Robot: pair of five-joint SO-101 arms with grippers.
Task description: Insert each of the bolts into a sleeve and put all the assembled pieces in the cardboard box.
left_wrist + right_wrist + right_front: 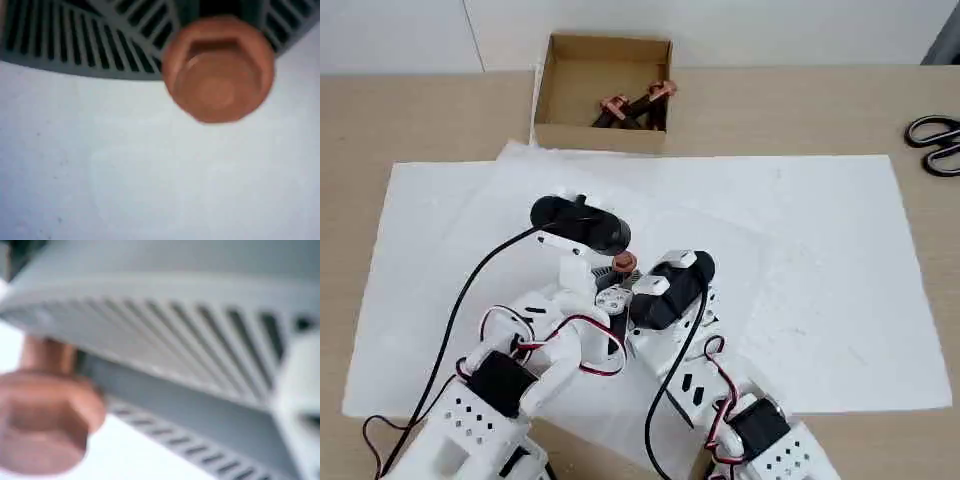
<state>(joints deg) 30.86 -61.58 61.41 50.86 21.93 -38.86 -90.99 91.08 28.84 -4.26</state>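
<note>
A copper bolt (624, 262) is held above the white paper where both arms meet, its hexagonal head up. My left gripper looks shut on the bolt, coming in from the lower left. My right gripper hangs right beside it, under its black motor. In the left wrist view the bolt head (217, 70) faces the camera in front of a grey ribbed finger (75, 45). The right wrist view has the bolt head (45, 420) very close, its shank running up behind ribbed grey plastic (175, 340). I cannot make out a sleeve here.
The cardboard box (600, 137) stands at the back, just past the paper's far edge, with assembled pieces (635, 105) inside. White paper (800, 260) covers the middle of the table. Black scissors (935, 143) lie at the far right.
</note>
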